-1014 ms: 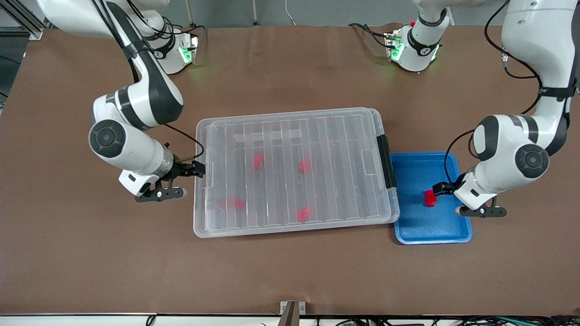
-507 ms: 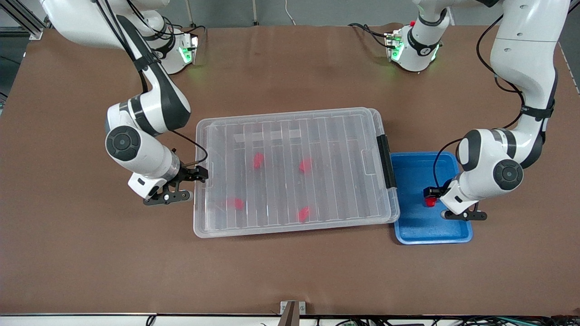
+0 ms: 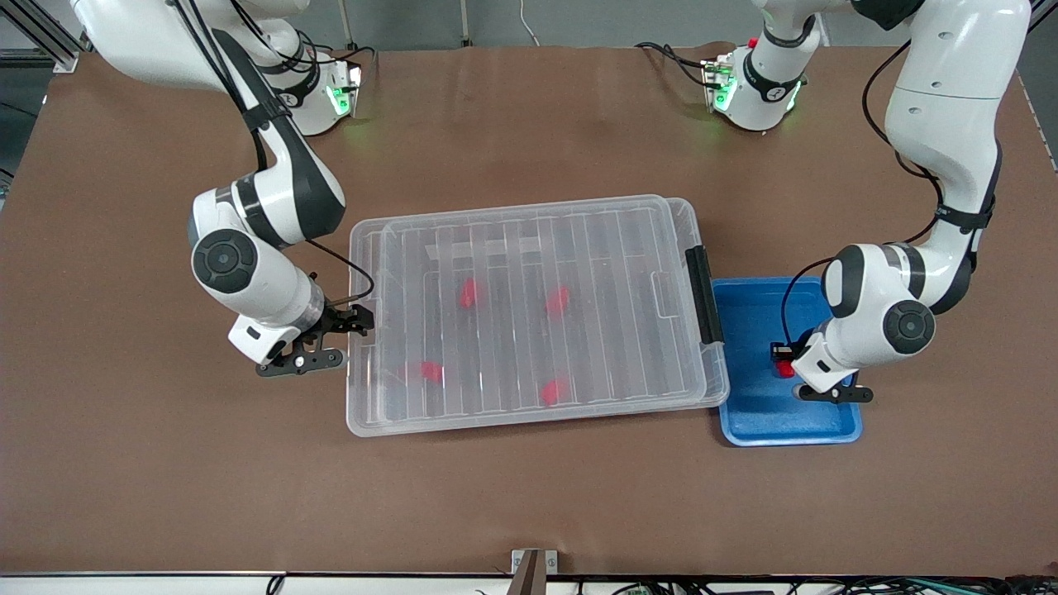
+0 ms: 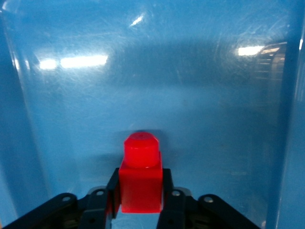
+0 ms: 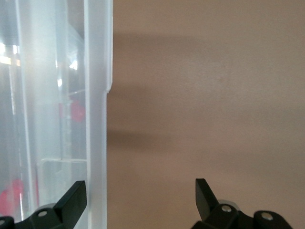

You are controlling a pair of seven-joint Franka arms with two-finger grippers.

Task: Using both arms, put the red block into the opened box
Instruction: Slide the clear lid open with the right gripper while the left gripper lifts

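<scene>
red block (image 4: 139, 179) is gripped upright by left gripper (image 3: 782, 361) in blue tray (image 3: 748, 417); right gripper (image 5: 140, 195), jaws spread, straddles box lid (image 3: 529, 306) edge.

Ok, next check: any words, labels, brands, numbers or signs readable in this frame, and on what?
None can be read.
Small dark marks on the bands of the arm bases at the table's top edge: too small to read.
The box, its lid, the blue tray, the red block in the left claw and the right claw at the lid's edge: no print visible.
</scene>
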